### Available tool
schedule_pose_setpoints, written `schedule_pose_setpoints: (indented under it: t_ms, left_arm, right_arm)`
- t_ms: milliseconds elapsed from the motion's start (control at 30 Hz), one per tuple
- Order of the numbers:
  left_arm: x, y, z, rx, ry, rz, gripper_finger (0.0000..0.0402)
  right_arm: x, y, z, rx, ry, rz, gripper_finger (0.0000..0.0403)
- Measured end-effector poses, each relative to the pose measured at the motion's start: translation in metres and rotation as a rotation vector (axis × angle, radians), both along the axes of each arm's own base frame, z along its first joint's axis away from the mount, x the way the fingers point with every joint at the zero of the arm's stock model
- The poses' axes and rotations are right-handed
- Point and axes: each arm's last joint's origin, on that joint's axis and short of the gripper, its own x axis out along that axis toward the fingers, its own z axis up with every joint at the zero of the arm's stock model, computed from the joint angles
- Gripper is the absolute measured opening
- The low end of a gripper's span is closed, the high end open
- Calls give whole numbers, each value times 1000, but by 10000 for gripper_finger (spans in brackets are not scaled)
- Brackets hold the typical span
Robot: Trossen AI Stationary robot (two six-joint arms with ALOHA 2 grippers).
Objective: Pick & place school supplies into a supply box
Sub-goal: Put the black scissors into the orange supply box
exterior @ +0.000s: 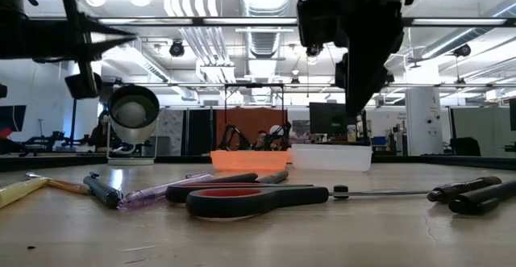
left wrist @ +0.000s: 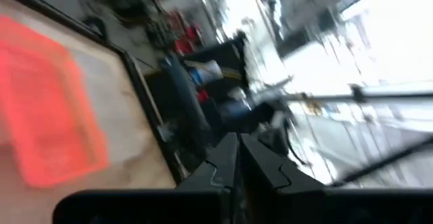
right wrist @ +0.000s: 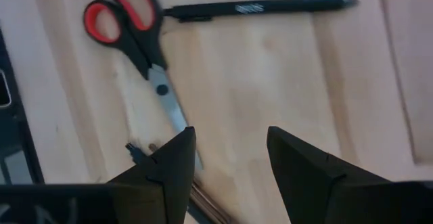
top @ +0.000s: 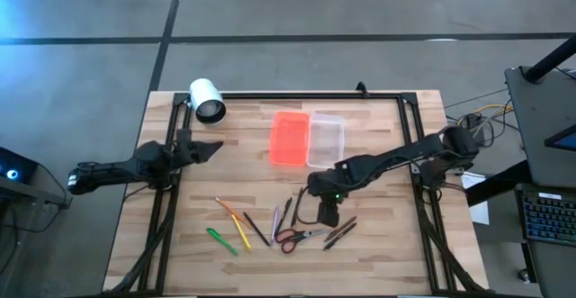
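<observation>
The right pincer [top: 326,215] hangs over the front-middle of the wooden counter [top: 378,253], right above the spread of pens and pencils [top: 245,230]. Its fingers are spread apart with nothing between them. In its own wrist view you look down through that gap [right wrist: 226,176] onto bare wood, with the red-handled scissors [right wrist: 135,41] just ahead and a dark pen [right wrist: 257,7] lying past the handles. Something thin and dark pokes out under one finger, but it's cut off, so I can't tell which pen it is.

The left pincer [top: 205,148] is moving at the left edge of the counter, well away from the supplies. Its fingers [left wrist: 223,166] are pressed together and hold nothing. That wrist view is badly smeared, but you can still make out the orange blob, the fingers, the black table frame and the bright room beyond.

The supply box sits toward the back-middle of the counter, opened flat: orange lid [top: 290,137] on the left, clear tray [top: 326,139] touching it on the right. I can't make out anything inside the tray from above. From counter level, the scissors [exterior: 250,198] block most of the front, the box is only a thin orange-and-white strip behind them, and the arm is cut off at the top. A white cylinder [top: 207,100] lies near the back-left corner.
</observation>
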Motion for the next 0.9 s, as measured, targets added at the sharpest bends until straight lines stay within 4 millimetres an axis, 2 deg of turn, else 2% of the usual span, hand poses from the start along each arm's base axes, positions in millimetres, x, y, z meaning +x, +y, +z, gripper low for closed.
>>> schedule_pose_setpoints:
  t_ms: [300,433,500,600,767,900]
  left_arm:
    - [-2,-11,18,108,15,-123,0]
    - [0,-15,13,133,112,-165,0]
    - [2,-17,8,140,170,-186,0]
    - [3,-19,1,143,240,-214,0]
    - [5,-21,-8,151,313,-292,0]
    - [4,-22,-10,144,333,-326,0]
  right_arm:
    - [4,35,6,-28,-126,110,175]
    - [12,47,7,7,-219,116,175]
    - [16,50,2,24,-201,80,175]
    - [29,60,-6,31,-194,72,176]
    - [57,82,-18,-4,-215,181,176]
    - [72,92,-31,-106,-136,211,176]
